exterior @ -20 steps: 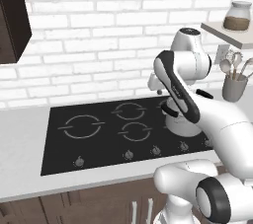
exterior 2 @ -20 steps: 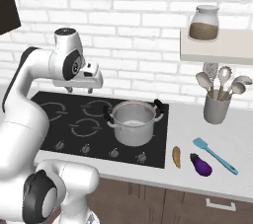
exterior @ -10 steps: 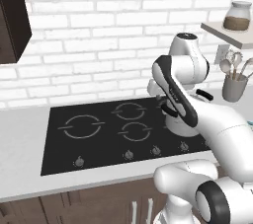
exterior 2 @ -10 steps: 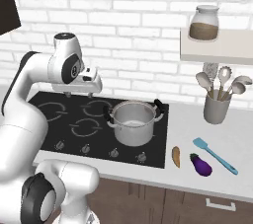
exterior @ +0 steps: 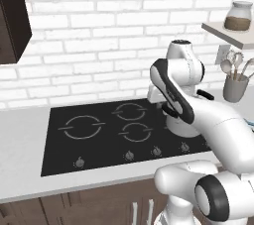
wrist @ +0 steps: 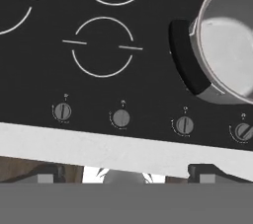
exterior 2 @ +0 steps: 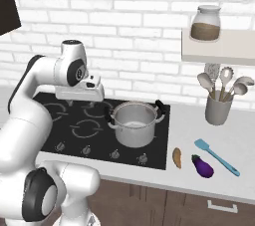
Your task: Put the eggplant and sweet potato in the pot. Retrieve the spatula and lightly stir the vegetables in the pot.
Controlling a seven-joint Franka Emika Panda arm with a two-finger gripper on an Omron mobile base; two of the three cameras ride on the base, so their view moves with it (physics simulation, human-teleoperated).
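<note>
Arm has swung slightly toward 3 o'clock; the pincer [exterior 2: 79, 101], empty with tips spread wide, hovers over the black cooktop [exterior 2: 74, 128]. Shiny steel pot [exterior 2: 134, 123] empty. Glossy purple eggplant [exterior 2: 202, 166] and teal-blue spatula [exterior 2: 216, 157] untouched on white bench [exterior 2: 249, 170], pot's 4 o'clock.

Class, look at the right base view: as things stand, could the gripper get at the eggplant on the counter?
Probably yes. The eggplant lies in the open on the counter, between the sweet potato and spatula, nothing over it. The gripper hangs above the cooktop, left of the pot.
</note>
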